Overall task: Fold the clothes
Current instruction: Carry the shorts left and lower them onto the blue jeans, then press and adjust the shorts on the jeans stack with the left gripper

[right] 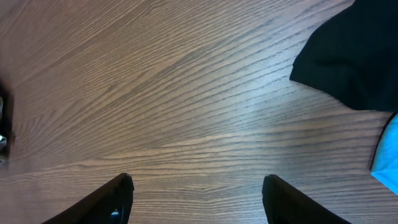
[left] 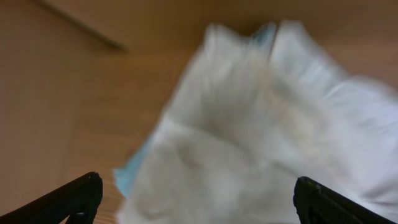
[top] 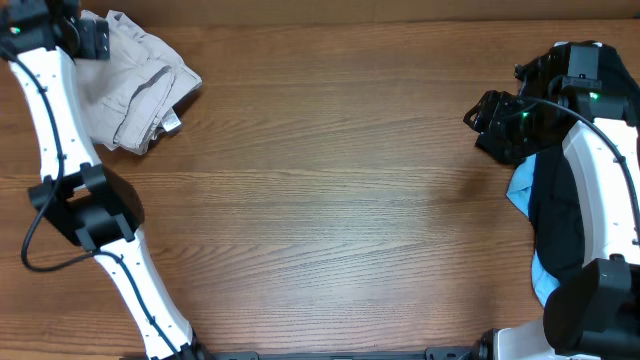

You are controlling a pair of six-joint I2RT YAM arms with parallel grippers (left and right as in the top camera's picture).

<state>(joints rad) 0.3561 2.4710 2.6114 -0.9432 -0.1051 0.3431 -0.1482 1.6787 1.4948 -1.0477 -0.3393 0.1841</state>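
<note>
Beige shorts (top: 135, 85) lie bunched at the tabletop's (top: 350, 200) far-left corner, long axis slanting far-left to near-right, white tag (top: 172, 123) unreadable; left pincer (left: 199, 205) gapes above them, right pincer (right: 198, 202) apart near the black garment (right: 354, 56)

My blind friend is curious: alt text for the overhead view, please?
Roughly folded beige shorts lie at the wooden table's top-left corner; a black garment and a light-blue garment sit at the right edge, under the right arm.

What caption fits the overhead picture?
Roughly folded pale beige cotton shorts lie in one corner of the brown wooden table; a black garment and light-blue garment wait opposite.
</note>
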